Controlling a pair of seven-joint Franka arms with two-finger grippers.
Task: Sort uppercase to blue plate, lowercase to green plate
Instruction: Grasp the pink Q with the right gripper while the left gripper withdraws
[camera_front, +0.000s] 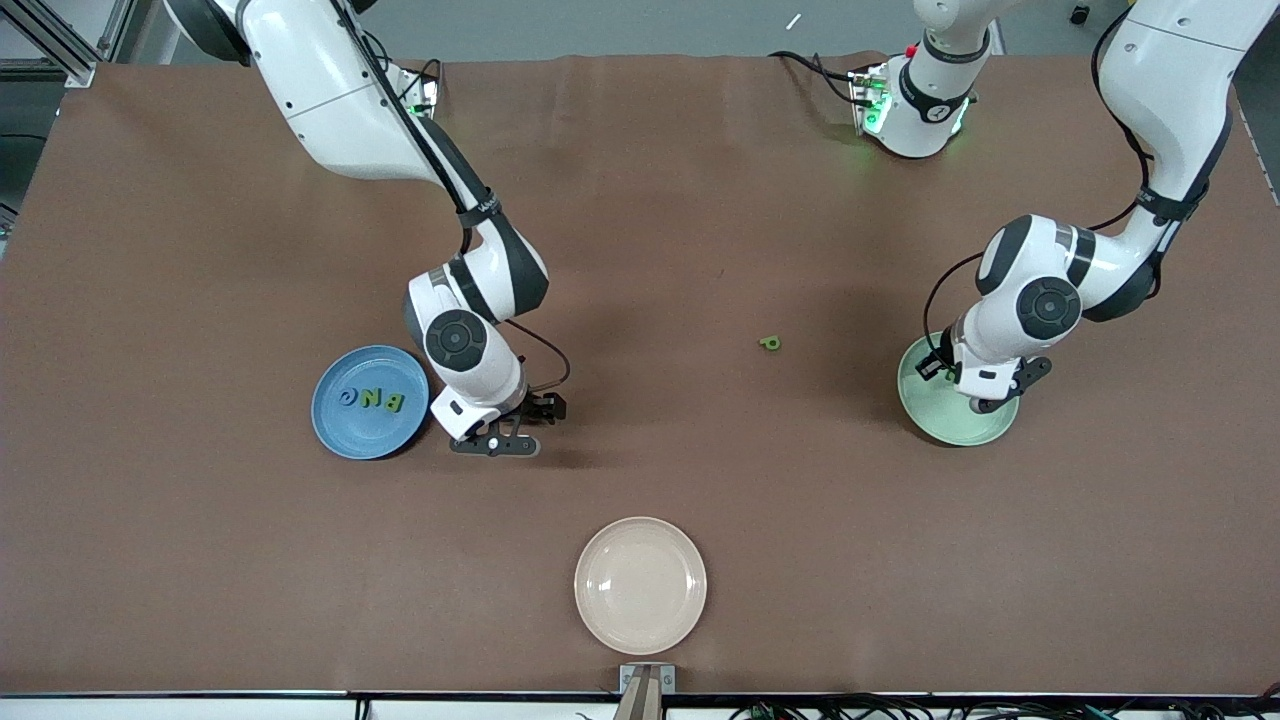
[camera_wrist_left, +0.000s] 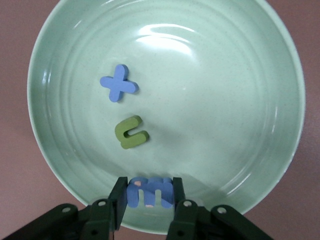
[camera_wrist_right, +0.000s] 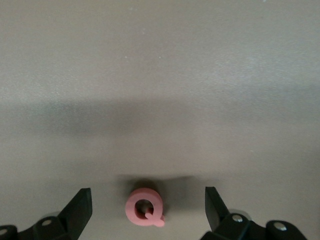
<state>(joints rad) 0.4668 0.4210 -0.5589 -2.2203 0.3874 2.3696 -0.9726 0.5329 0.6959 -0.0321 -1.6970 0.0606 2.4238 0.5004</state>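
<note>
With the left gripper (camera_wrist_left: 148, 200) pinching the small blue foam letter m (camera_wrist_left: 150, 192) over the glossy pale green plate (camera_wrist_left: 240, 100), a clean release fits, while the wide-open right gripper (camera_wrist_right: 148, 205) should centre on the pink foam Q (camera_wrist_right: 144, 207) lying on the brown table beside the blue plate (camera_front: 335, 425)

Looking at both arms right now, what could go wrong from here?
1. The left tool grips the blue m over the green plate, low near its rim; released there, it might catch the rim or tip out.
2. The right tool stands open around the pink Q; the small letter might twist or slip as the fingers close.
3. The green p lies alone on the table and may be overlooked.
</note>
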